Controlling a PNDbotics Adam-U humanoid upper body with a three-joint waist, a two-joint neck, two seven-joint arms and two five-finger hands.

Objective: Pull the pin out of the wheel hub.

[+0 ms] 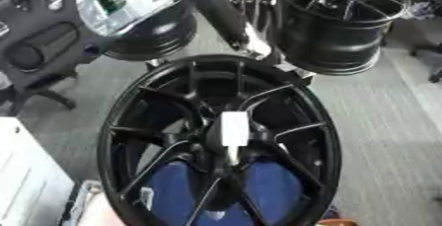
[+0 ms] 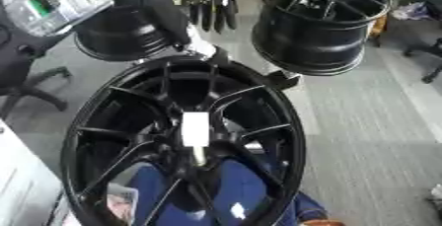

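Observation:
A large black wheel hub (image 1: 129, 136) lies flat, face up, and fills the middle of both views. At its centre sits the pin (image 1: 234, 129), a white block with a thin pale stem running down from it. My left arm comes in from the upper left with a silver joint (image 2: 48, 0) that carries a green label. Its black left hand (image 2: 213, 8) hangs above the wheel's far rim with the fingers slanting down. It is well apart from the pin and holds nothing. My right hand shows in neither view.
Two more black wheels lie behind, one at the upper right (image 1: 341, 22) and one at the upper left (image 1: 160, 35). Blue cloth (image 1: 268, 185) shows through the near spokes. A black chair base (image 2: 34, 96) is at the left, a white surface (image 1: 26, 185) at the lower left, and grey floor (image 1: 380, 136) at the right.

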